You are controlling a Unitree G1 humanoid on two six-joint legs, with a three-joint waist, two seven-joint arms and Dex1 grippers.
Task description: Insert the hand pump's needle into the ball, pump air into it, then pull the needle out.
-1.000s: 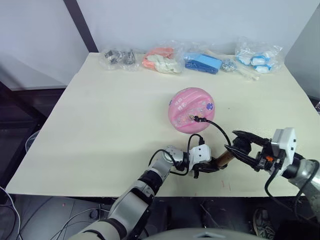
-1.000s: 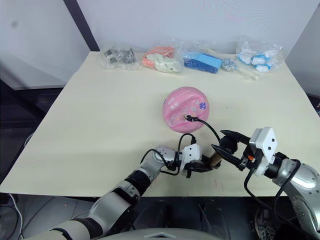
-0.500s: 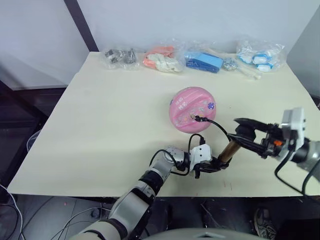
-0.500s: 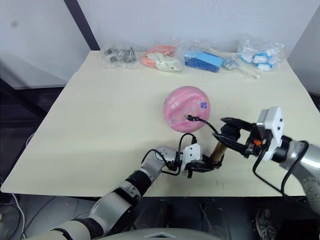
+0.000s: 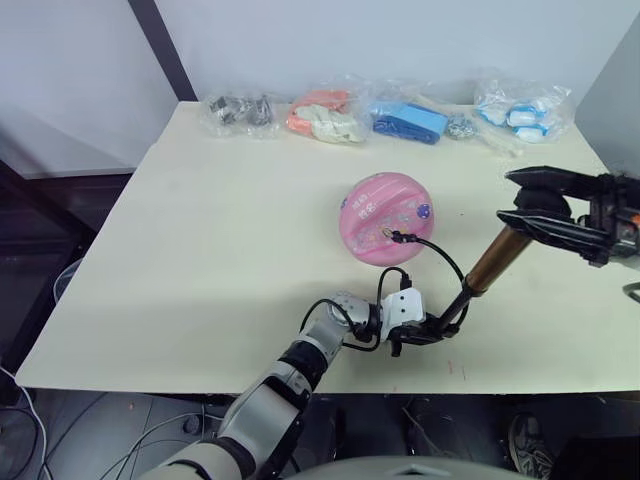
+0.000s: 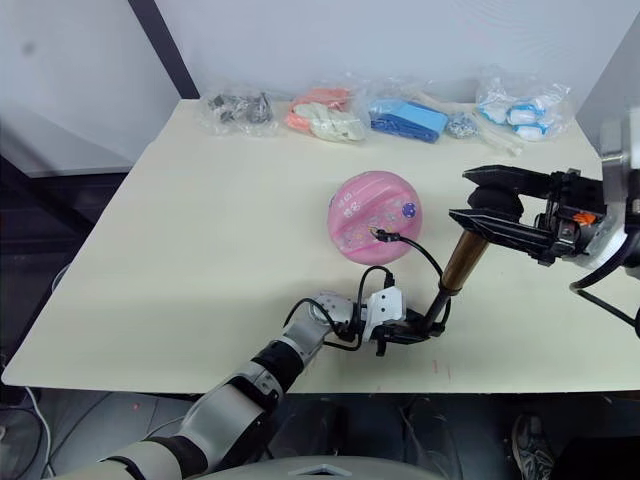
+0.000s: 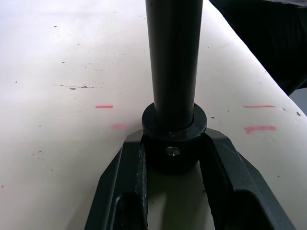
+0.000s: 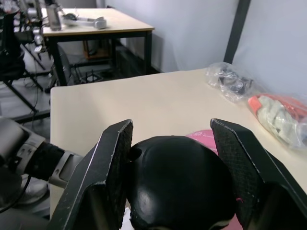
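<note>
The pink ball (image 5: 385, 218) rests mid-table. The needle's black fitting (image 5: 396, 237) sits in the ball's near side, and the thin black hose (image 5: 440, 260) loops from it down to the hand pump. The pump (image 5: 490, 264) leans up to the right, its gold barrel raised off a black rod. My left gripper (image 5: 428, 328) is shut on the pump's black lower collar (image 7: 173, 139) at the table's front. My right gripper (image 5: 508, 197) is shut on the pump's round black handle (image 8: 180, 191), above and right of the ball.
Several clear bags line the table's (image 5: 200, 240) far edge: dark metal parts (image 5: 240, 112), orange and white pieces (image 5: 322, 118), blue pieces (image 5: 408, 122), blue and white pieces (image 5: 520, 108). Red marks (image 7: 259, 106) dot the tabletop near the front edge.
My right gripper has risen and swung to the right with the handle, drawing the gold barrel up off the rod. The left gripper and ball have stayed put.
</note>
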